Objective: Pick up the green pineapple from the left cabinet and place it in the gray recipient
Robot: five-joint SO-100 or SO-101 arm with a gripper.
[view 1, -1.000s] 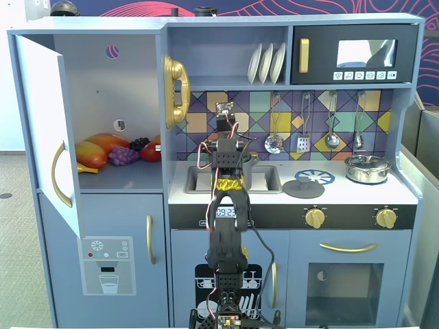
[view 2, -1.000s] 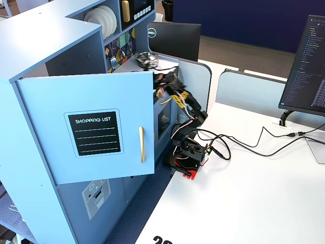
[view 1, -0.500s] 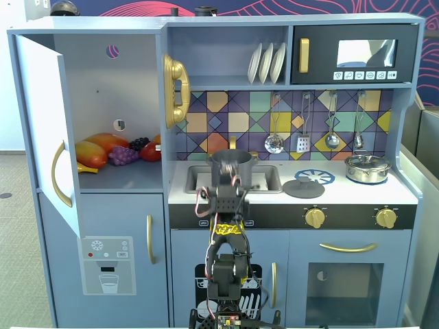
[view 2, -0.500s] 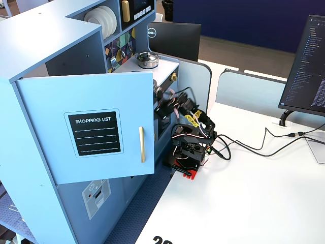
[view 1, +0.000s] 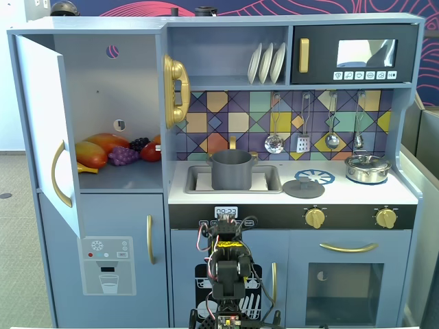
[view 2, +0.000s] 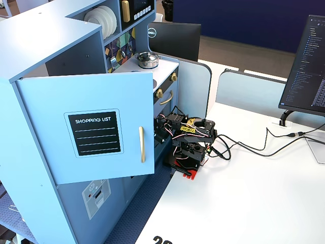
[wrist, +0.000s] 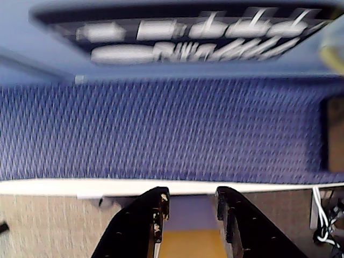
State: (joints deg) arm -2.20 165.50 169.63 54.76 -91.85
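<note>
The left cabinet [view 1: 130, 82] stands open, its door [view 1: 42, 123] swung out to the left. On its shelf lie an orange-yellow mango [view 1: 92, 152], purple grapes [view 1: 123, 156] and a red fruit [view 1: 151, 152]. No green pineapple shows in any view. The gray recipient [view 1: 231, 170] stands in the sink. My arm [view 1: 230, 271] is folded low in front of the kitchen, far below the shelf. In the wrist view my gripper [wrist: 191, 200] points down at blue carpet, its jaws apart with nothing between them.
A flat gray lid [view 1: 304, 188] and a shiny silver pot [view 1: 368, 168] sit on the counter to the right of the sink. The open door [view 2: 96, 132] juts out beside my arm [view 2: 190, 145]. Cables [view 2: 254, 147] and a monitor [view 2: 307, 66] are on the white table.
</note>
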